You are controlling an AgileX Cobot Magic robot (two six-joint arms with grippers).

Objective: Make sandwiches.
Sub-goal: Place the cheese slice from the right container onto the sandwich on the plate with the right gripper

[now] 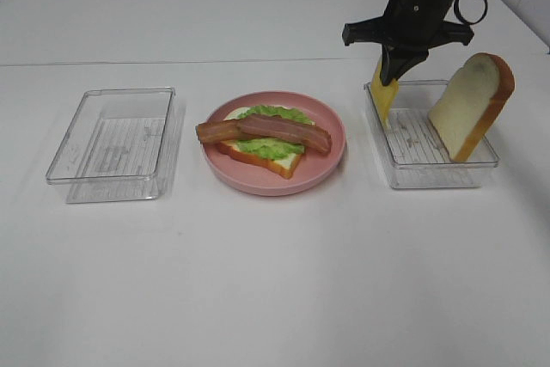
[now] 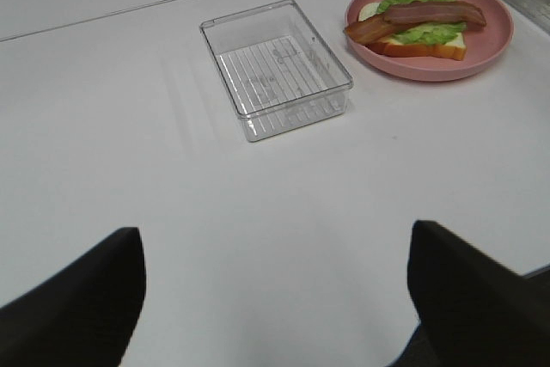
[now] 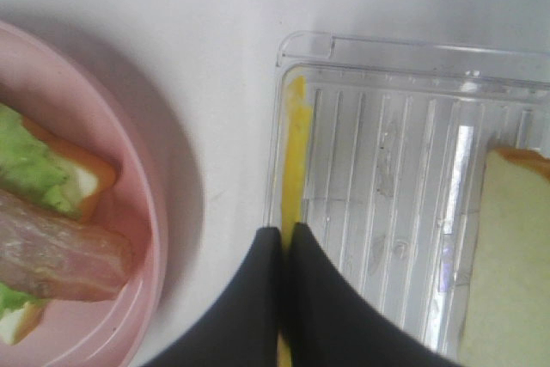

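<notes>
On the pink plate (image 1: 331, 148) lies a bread slice (image 1: 275, 161) topped with a green lettuce leaf (image 1: 277, 114) and two bacon strips (image 1: 284, 130). My right gripper (image 1: 391, 75) is shut on the top edge of the yellow cheese slice (image 1: 381, 97), which stands on edge against the near-plate wall of the right clear tray (image 1: 430, 174). The wrist view shows the cheese (image 3: 295, 156) clamped between the black fingers (image 3: 258, 298). A second bread slice (image 1: 471, 105) leans upright in that tray. My left gripper (image 2: 275, 298) hovers open over bare table, well away from the plate (image 2: 498, 40).
An empty clear tray (image 1: 116, 139) sits left of the plate, also seen in the left wrist view as the clear tray (image 2: 277, 66). White tabletop surrounds everything; a table seam runs along the back.
</notes>
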